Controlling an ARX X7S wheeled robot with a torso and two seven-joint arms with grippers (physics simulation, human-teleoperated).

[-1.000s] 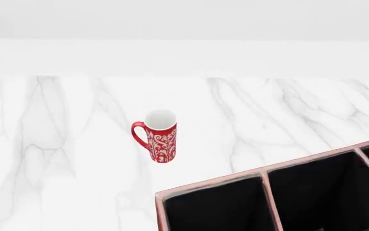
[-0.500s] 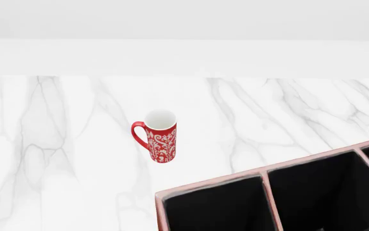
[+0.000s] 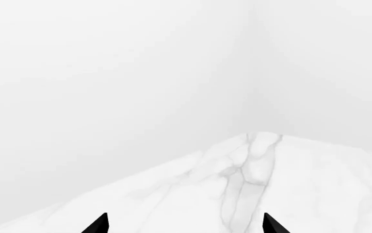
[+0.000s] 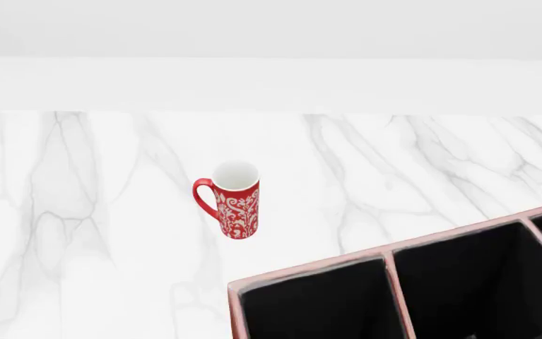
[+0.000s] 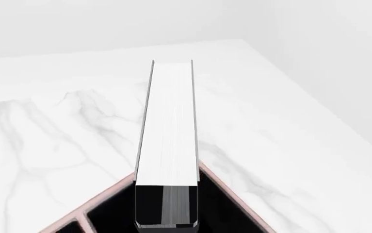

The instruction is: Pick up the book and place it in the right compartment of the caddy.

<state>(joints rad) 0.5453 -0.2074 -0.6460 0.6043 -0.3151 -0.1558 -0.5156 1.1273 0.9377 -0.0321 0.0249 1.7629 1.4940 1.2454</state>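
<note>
The book (image 5: 166,126) fills the middle of the right wrist view, its white page edge facing the camera between thin black covers. It hangs in the air, reaching out from my right gripper, which is shut on its near end; the fingers themselves do not show. Below it lies a corner of the caddy (image 5: 230,193), with a pinkish rim and a black inside. The head view shows the caddy (image 4: 309,271) at the lower right with parts of two black compartments and the edge of another; neither the book nor either arm appears there. My left gripper (image 3: 186,225) is open over bare marble.
A red-and-white patterned mug (image 4: 236,201) stands upright on the marble table (image 4: 82,212), left of and behind the caddy. A white wall runs along the table's far edge. In the left wrist view a table corner (image 3: 260,138) meets white walls.
A small dark sliver at the right edge of the head view one second ago has gone out of view. Mug and caddy have not moved.
</note>
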